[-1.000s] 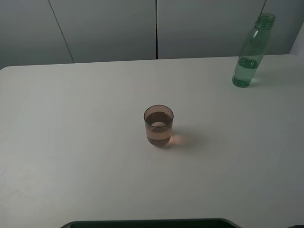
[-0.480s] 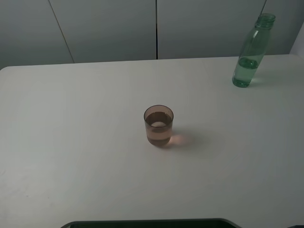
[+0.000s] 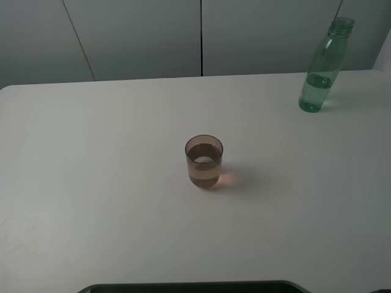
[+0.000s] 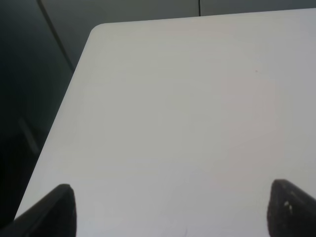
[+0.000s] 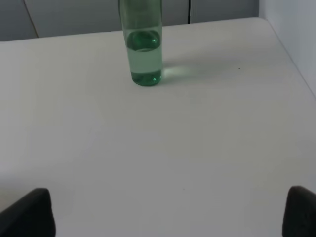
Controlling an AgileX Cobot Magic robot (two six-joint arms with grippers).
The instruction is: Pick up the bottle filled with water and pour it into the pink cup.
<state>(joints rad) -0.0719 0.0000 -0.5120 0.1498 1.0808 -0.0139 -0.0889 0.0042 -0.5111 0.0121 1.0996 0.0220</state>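
Note:
The green bottle (image 3: pixel 324 64) stands upright at the table's far right, uncapped, with a little water in its base. In the right wrist view the bottle (image 5: pixel 143 47) rises well ahead of my right gripper (image 5: pixel 170 212), which is open with nothing between its black fingertips (image 5: pixel 29 212). The pink cup (image 3: pixel 204 161) stands mid-table, holding water. My left gripper (image 4: pixel 170 210) is open over bare table near the left edge, empty. Neither gripper shows in the high view.
The white table (image 3: pixel 91 183) has a rounded far-left corner (image 4: pixel 98 29). Grey wall panels stand behind it. A dark edge (image 3: pixel 189 285) runs along the near side.

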